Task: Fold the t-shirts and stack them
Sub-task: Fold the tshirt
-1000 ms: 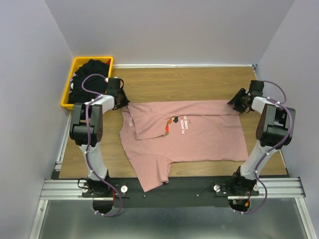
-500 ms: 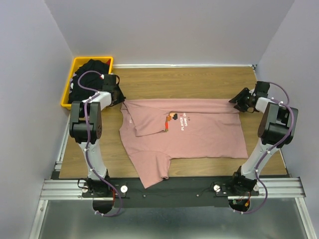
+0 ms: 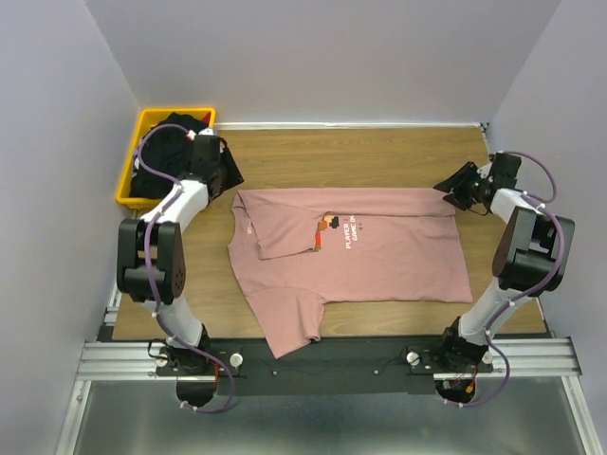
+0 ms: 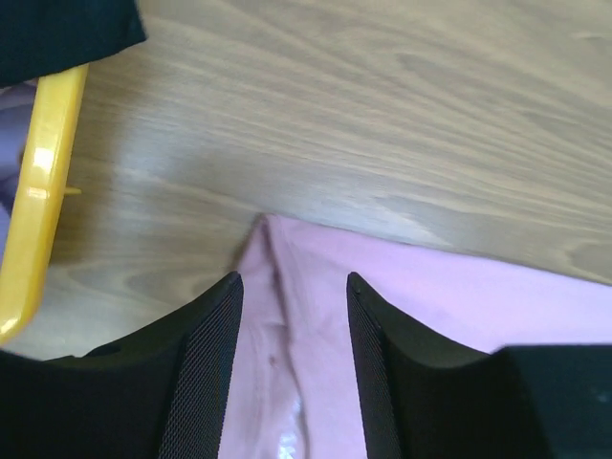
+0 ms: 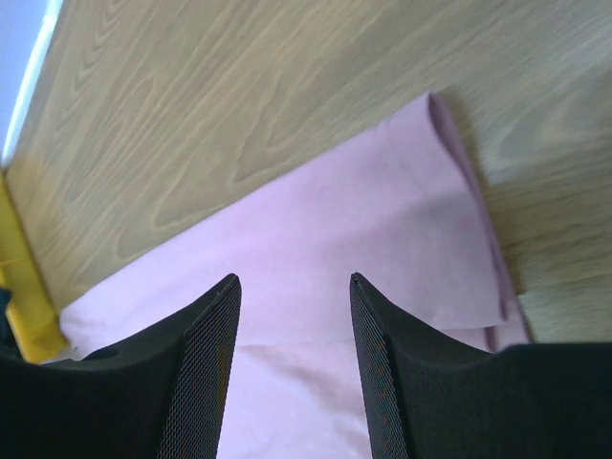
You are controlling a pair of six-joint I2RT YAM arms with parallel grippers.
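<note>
Near sleeve: the near sleeve (image 3: pixel 289 327) of the pink t-shirt (image 3: pixel 379 261) sticks out unfolded toward the arm bases, its tip reaching the table's near edge.
Shirt body: spread flat on the wooden table (image 3: pixel 379 152), lying crosswise with the collar end to the left.
Far edge: 1 fold looks made; the far long side is turned over onto the chest, half covering the print (image 3: pixel 340 232).
Left gripper: the left gripper (image 4: pixel 292 287) hovers by the far-left corner of the fold with fingers spread and nothing between them.
Right gripper: the right gripper (image 5: pixel 295 287) hangs over the far-right corner, also spread and empty.
Bin: the yellow bin (image 3: pixel 125 180) at far left holds the black t-shirts (image 3: pixel 163 144) in a loose heap, none folded.
Progress: early by my reading, with 1 fold on 1 shirt.
Left to do: the near side and sleeve, the crosswise folds, then the black shirts and the stacking.
</note>
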